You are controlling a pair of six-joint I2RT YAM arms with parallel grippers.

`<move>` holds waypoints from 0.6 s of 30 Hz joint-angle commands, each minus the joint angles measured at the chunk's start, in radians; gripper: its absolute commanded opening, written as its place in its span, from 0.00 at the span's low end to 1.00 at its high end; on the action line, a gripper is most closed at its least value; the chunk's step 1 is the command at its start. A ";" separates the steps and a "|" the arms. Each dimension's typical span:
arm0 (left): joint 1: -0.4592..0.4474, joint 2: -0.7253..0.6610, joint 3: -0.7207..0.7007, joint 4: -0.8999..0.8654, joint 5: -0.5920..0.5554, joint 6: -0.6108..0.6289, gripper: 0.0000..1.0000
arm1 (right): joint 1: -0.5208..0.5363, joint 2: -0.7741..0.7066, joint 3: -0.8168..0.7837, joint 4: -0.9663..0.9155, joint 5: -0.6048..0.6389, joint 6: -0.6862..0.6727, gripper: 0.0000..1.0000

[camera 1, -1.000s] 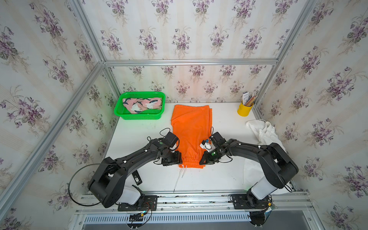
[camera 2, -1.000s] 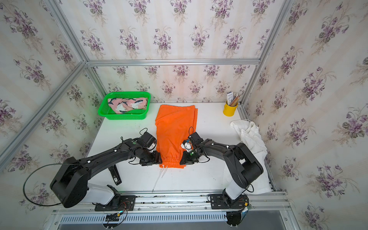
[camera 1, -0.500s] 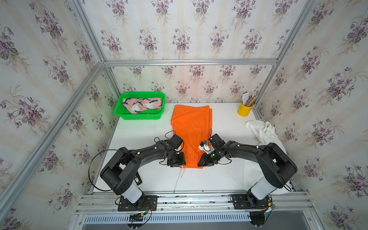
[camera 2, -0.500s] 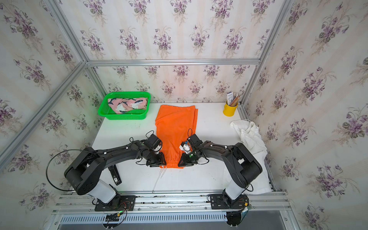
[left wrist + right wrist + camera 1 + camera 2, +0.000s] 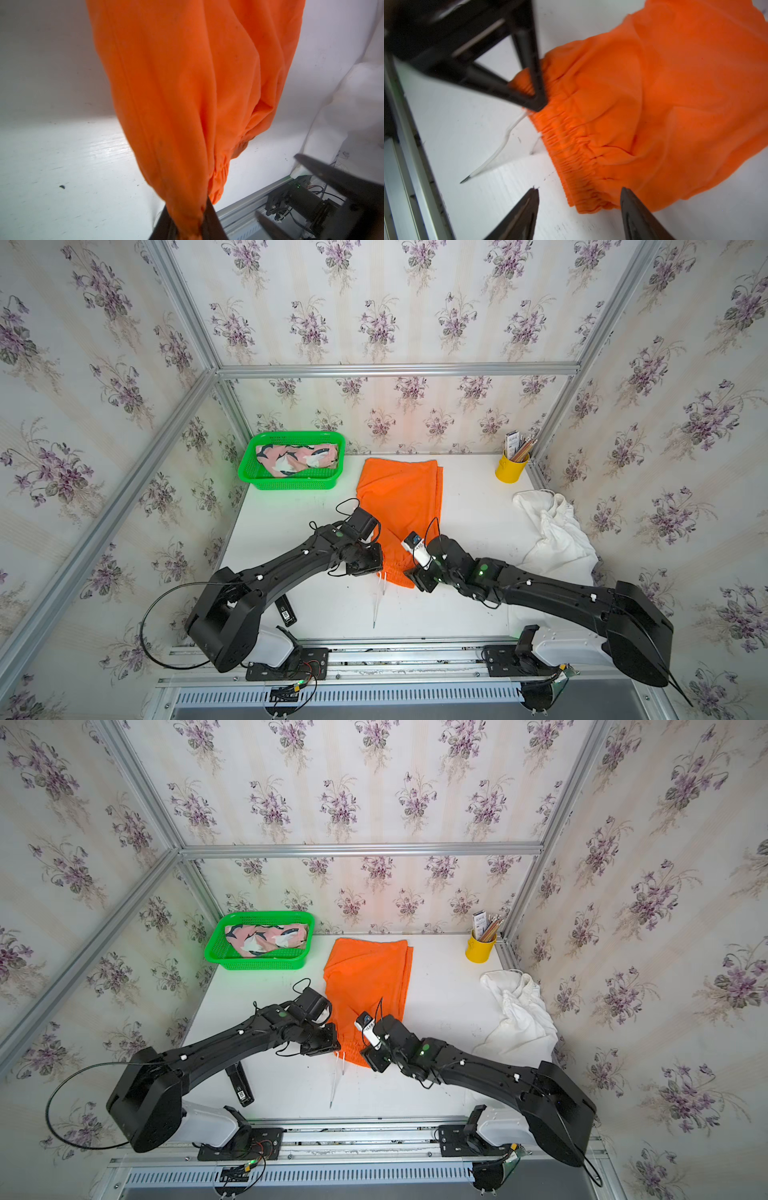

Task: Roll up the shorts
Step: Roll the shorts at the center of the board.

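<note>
1. In both top views, the bright orange shorts (image 5: 399, 506) (image 5: 368, 977) of plain cloth lie flat mid-way across the white table (image 5: 332, 605). The legs point to the back wall and the gathered waistband is nearest the robot. A thin white drawstring (image 5: 378, 601) trails off the waistband.
2. The left gripper (image 5: 377, 569) (image 5: 334, 1048) sits at the waistband's left corner and the right gripper (image 5: 415, 578) (image 5: 370, 1058) at its right corner. From here I cannot tell how their fingers stand.
3. A green plastic basket (image 5: 291, 486) at the back left holds the pink shorts (image 5: 291, 458) with navy-and-white print. The crumpled white shorts (image 5: 557, 535) lie at the table's right edge. A yellow cup (image 5: 510, 472) of pencils stands at the back right.
4. In the left wrist view, the left gripper's fingers (image 5: 212, 216) are pinched closed on a bunched corner of the orange shorts (image 5: 176, 93). The cloth stretches away from them over the table.
5. In the right wrist view, the right gripper (image 5: 580, 189) has its fingers spread wide and clamps nothing. The near corner of the elastic waistband lies between them, with one tip over the cloth's edge. At the far corner, the left gripper (image 5: 538, 104) nips the waistband beside the drawstring (image 5: 500, 149).
</note>
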 commanded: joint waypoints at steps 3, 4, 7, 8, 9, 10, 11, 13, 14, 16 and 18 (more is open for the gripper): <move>0.001 -0.010 0.017 -0.032 0.009 -0.038 0.19 | 0.066 0.044 -0.091 0.375 0.117 -0.201 0.73; 0.001 -0.011 0.017 -0.027 0.013 -0.042 0.19 | 0.078 0.061 -0.100 0.415 0.128 -0.214 0.74; 0.002 -0.041 0.021 -0.023 0.014 -0.052 0.19 | 0.097 0.140 -0.114 0.529 0.167 -0.224 0.82; 0.002 -0.046 0.022 -0.024 0.014 -0.054 0.18 | 0.103 0.172 -0.112 0.559 0.183 -0.228 0.83; 0.001 -0.049 0.022 -0.027 0.014 -0.054 0.18 | 0.109 0.197 -0.123 0.606 0.192 -0.241 0.83; 0.002 -0.051 0.023 -0.031 0.014 -0.056 0.18 | 0.114 0.216 -0.134 0.657 0.196 -0.249 0.85; 0.003 -0.051 0.024 -0.037 0.013 -0.055 0.18 | 0.116 0.238 -0.144 0.707 0.195 -0.257 0.89; 0.003 -0.053 0.025 -0.038 0.014 -0.057 0.18 | 0.118 0.289 -0.147 0.768 0.206 -0.278 0.99; 0.003 -0.055 0.026 -0.037 0.014 -0.060 0.18 | 0.121 0.321 -0.147 0.805 0.232 -0.292 1.00; 0.004 -0.059 0.021 -0.028 0.014 -0.064 0.19 | 0.123 0.378 -0.155 0.886 0.273 -0.332 1.00; 0.004 -0.057 0.018 -0.025 0.037 -0.069 0.19 | 0.122 0.431 -0.163 0.979 0.319 -0.375 1.00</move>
